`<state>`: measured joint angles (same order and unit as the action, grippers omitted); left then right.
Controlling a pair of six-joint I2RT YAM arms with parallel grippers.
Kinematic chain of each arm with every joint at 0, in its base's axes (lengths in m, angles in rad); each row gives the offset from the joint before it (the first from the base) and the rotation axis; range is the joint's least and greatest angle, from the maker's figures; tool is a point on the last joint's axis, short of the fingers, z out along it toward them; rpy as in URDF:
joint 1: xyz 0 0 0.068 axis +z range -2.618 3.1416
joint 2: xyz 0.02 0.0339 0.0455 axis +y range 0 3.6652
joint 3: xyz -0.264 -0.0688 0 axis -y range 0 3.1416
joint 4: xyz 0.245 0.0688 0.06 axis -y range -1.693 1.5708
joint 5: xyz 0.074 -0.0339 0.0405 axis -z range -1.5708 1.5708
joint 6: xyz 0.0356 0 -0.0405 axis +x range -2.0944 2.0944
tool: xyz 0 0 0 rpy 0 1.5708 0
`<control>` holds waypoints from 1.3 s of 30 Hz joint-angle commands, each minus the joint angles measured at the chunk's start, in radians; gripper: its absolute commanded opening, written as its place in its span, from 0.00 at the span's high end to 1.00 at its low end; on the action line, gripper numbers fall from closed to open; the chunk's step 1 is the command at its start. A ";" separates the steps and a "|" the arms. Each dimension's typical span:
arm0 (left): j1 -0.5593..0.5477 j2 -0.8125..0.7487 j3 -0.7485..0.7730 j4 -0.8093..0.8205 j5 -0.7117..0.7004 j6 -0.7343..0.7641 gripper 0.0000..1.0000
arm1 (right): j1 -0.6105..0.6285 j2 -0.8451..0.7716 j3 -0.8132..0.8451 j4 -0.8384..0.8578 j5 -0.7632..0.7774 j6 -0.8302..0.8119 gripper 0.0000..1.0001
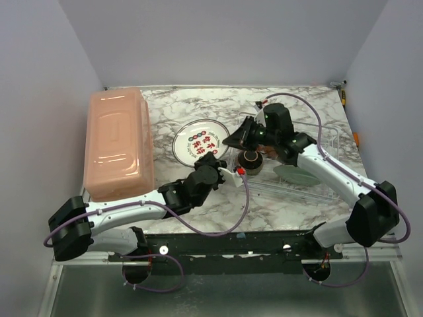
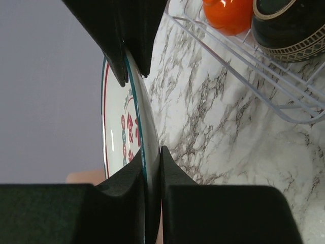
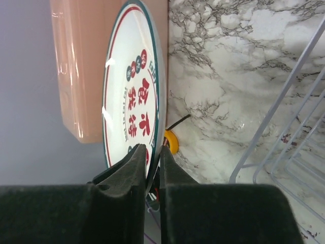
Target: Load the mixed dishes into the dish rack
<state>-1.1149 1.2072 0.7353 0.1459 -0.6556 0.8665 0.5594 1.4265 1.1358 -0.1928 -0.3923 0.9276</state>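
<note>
Jaws of the left gripper [image 2: 152,152] stand almost together, separated only by the thin rim of the white plate [image 2: 119,132], which runs between the two pads. The right gripper [image 3: 152,148] shows the same condition: a narrow slit between its fingers, with the rim of the same plate entering it. Each gripper pinches the plate at its edge, and neither touches any other dish.

Top view: the plate is round, white with a teal edge and red characters. It sits face up over the marble table [image 1: 165,109], between the salmon-pink tub [image 1: 117,145] and the dish rack [image 1: 337,142]. The left gripper [image 1: 211,160] is at the near-right part of the rim. The right gripper [image 1: 232,140] is at the side toward the rack. The plate is raised off the table.

Left wrist view only: an orange bowl [image 2: 228,12] and a dark brown bowl [image 2: 294,25] sit inside the rack wires, and the right gripper's fingers [image 2: 137,30] clamp the far rim.

Right wrist view only: a small yellow object [image 3: 171,142] lies on the marble just beside the plate's rim, near the fingers.

Top view only: a teal plate [image 1: 295,174] sits in the rack beside the dark brown bowl, under the right arm.
</note>
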 commanded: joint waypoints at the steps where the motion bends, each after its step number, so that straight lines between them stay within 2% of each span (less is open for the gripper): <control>1: -0.008 -0.063 -0.001 0.055 -0.009 -0.044 1.00 | 0.003 -0.084 0.030 -0.095 -0.064 -0.181 0.82; 4: -0.012 -0.067 0.015 0.007 0.036 -0.072 1.00 | 0.003 -0.122 0.052 -0.163 -0.015 -0.252 0.66; 11: -0.025 -0.060 0.089 -0.115 0.093 -0.129 1.00 | 0.004 -0.225 0.121 -0.302 0.152 -0.381 0.36; 15: -0.024 -0.058 0.174 -0.248 0.182 -0.212 1.00 | 0.004 -0.296 0.153 -0.354 0.275 -0.425 0.19; 17: -0.024 -0.054 0.224 -0.309 0.253 -0.254 1.00 | 0.004 -0.335 0.160 -0.361 0.330 -0.438 0.14; 22: -0.024 -0.042 0.351 -0.437 0.438 -0.360 1.00 | 0.004 -0.446 0.153 -0.361 0.479 -0.484 0.11; 28: -0.022 -0.046 0.463 -0.499 0.728 -0.446 1.00 | 0.003 -0.578 0.142 -0.376 0.662 -0.514 0.09; 35: -0.006 0.011 0.584 -0.515 1.094 -0.517 1.00 | 0.004 -0.742 0.093 -0.317 0.729 -0.581 0.05; 39: 0.014 0.088 0.664 -0.515 1.273 -0.551 1.00 | 0.002 -0.782 0.094 -0.319 0.753 -0.608 0.03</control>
<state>-1.1233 1.2293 1.3106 -0.3912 0.3233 0.3721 0.5613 0.6640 1.2442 -0.5224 0.2916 0.3725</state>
